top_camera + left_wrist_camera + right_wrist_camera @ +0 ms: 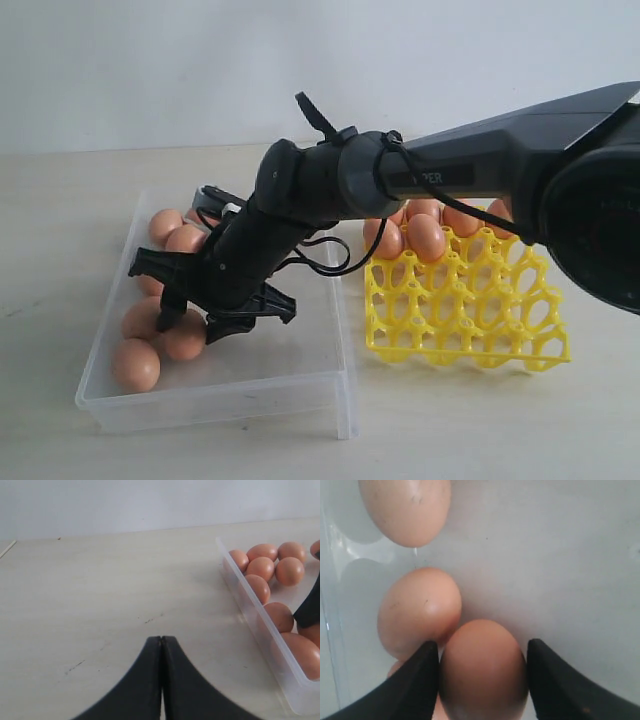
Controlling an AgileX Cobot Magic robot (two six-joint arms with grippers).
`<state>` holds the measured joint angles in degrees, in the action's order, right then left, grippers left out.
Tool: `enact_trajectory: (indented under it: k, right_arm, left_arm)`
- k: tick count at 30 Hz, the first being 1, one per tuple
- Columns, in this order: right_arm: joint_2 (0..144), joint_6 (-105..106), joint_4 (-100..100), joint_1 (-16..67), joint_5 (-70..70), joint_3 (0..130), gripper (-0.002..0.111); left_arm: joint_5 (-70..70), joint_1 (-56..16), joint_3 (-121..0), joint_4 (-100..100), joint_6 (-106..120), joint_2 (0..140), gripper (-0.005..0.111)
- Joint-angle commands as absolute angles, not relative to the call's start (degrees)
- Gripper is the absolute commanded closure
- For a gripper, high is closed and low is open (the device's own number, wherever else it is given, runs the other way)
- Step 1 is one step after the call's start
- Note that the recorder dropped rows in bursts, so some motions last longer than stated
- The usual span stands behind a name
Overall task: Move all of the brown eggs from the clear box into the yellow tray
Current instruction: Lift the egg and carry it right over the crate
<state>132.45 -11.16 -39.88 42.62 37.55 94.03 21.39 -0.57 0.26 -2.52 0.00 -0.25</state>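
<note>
Brown eggs: eight-plus in clear box | right hand clamps one egg | left hand together

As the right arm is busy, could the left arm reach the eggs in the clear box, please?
Probably yes: the left gripper, shut, is over the table near the clear box's low wall, with brown eggs just behind it; only the right gripper crowds them.
</note>
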Motion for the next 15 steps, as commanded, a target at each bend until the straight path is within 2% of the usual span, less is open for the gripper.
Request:
enact_trajectory:
  k: [1,5,9,15]
  right_arm:
    - [128.9,-7.5,-30.8,42.5,35.4,94.3,0.108]
    - [122.4,-7.5,-21.6,40.8,26.2,90.4,0.108]
    - [113.1,-4.7,-22.0,38.2,9.4,79.4,0.108]
    - [101.4,5.6,-22.0,32.7,-6.4,62.0,0.108]
  left_arm:
    - [21.1,-0.4,0.0,-2.7,0.4,0.0,0.107]
    - [21.1,-0.4,0.0,-2.7,0.4,0.0,0.107]
    - [21.1,-0.4,0.0,-2.7,0.4,0.0,0.107]
    - [21.1,-0.4,0.0,-2.7,0.4,0.0,0.107]
